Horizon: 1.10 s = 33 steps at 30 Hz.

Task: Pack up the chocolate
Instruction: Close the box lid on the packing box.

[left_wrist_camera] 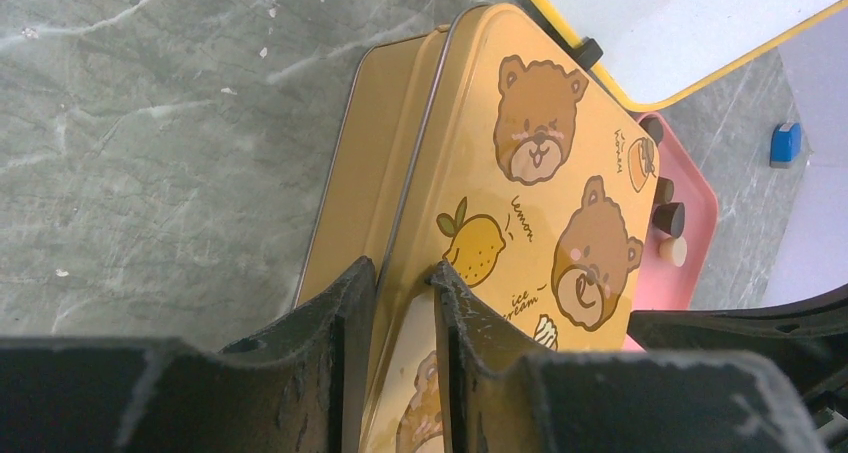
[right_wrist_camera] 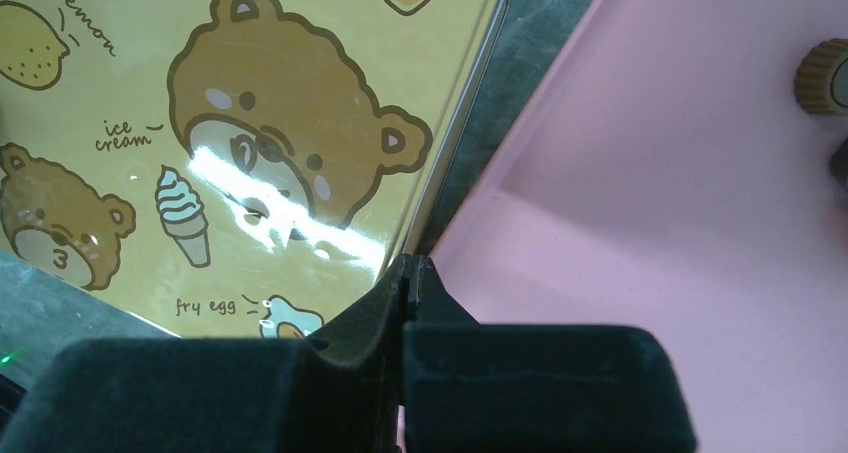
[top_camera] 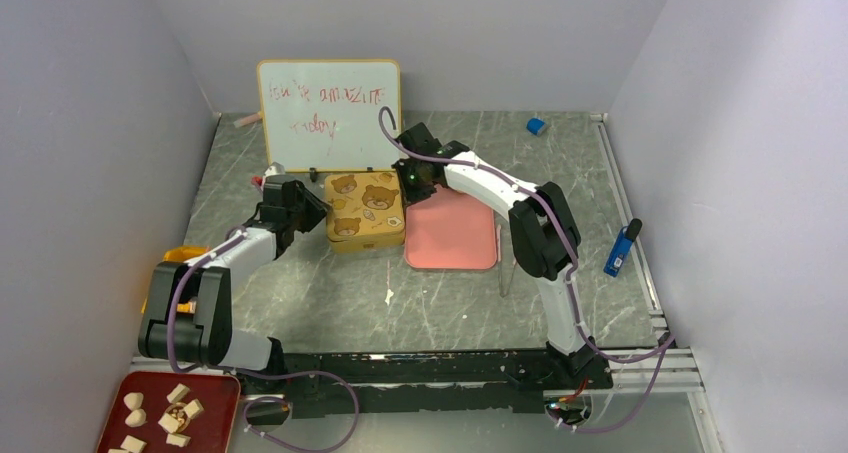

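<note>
A yellow tin with bear pictures (top_camera: 365, 210) lies at the table's middle, lid on top (left_wrist_camera: 540, 173). My left gripper (left_wrist_camera: 400, 283) is shut on the lid's left edge, one finger on the side wall and one on the top; in the top view it (top_camera: 310, 211) is at the tin's left side. My right gripper (right_wrist_camera: 410, 273) is shut with nothing between its fingers, at the gap between the tin's right edge (right_wrist_camera: 450, 163) and the pink tray (right_wrist_camera: 640, 203). Small dark and tan chocolates (left_wrist_camera: 668, 218) sit on the pink tray's far end; one brown piece (right_wrist_camera: 823, 75) shows in the right wrist view.
A whiteboard (top_camera: 328, 113) stands behind the tin. The pink tray (top_camera: 455, 238) lies right of the tin. A red tray (top_camera: 215, 413) with pale beige chunks is at the near left. A blue block (top_camera: 537, 126) and a blue tool (top_camera: 620, 248) lie to the right.
</note>
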### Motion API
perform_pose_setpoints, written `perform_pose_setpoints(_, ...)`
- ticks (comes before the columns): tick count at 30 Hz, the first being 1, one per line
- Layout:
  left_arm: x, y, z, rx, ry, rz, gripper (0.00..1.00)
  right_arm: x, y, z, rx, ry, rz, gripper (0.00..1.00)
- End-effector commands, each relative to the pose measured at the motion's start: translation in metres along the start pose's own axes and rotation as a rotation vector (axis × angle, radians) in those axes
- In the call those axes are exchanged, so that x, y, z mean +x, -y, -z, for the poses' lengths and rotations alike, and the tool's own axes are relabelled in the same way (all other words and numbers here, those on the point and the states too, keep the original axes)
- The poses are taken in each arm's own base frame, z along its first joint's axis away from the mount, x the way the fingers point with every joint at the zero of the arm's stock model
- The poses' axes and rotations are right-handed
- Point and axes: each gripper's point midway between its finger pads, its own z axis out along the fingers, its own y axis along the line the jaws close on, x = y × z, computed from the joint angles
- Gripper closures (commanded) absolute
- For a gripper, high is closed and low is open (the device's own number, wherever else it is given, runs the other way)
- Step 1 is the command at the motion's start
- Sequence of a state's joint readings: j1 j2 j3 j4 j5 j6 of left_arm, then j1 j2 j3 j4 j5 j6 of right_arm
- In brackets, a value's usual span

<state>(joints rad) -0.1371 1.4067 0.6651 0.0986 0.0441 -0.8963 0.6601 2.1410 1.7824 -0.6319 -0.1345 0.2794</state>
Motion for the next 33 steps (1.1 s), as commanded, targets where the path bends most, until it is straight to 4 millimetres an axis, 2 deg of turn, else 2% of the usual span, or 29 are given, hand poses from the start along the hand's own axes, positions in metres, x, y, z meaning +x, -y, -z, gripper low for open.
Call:
perform_pose_setpoints(1,-0.007,0.036,0.011,0.101,-0.003,0.002,0.68,-0.023,-0.032,0.03,-0.066,0.095,0.044,1.0)
perform_pose_setpoints(10,-0.011,0.046,0.014,0.129,0.0,0.008,0.69,-0.026,-0.038,0.036,-0.077,0.11,0.052,1.0)
perform_pose_setpoints(18,-0.01,0.044,0.013,0.12,-0.004,0.007,0.69,-0.024,-0.037,0.038,-0.059,0.117,0.053,1.0)
perform_pose_setpoints(24,-0.014,0.045,0.013,0.113,0.006,0.002,0.68,-0.029,-0.037,0.044,-0.05,0.134,0.065,1.0)
perform_pose_setpoints(29,-0.018,0.044,0.014,0.098,0.024,0.0,0.67,-0.039,-0.031,0.054,-0.01,0.181,0.072,1.0)
perform_pose_setpoints(33,-0.024,0.041,0.019,0.079,0.057,0.0,0.66,-0.046,-0.017,0.059,0.052,0.214,0.062,1.0)
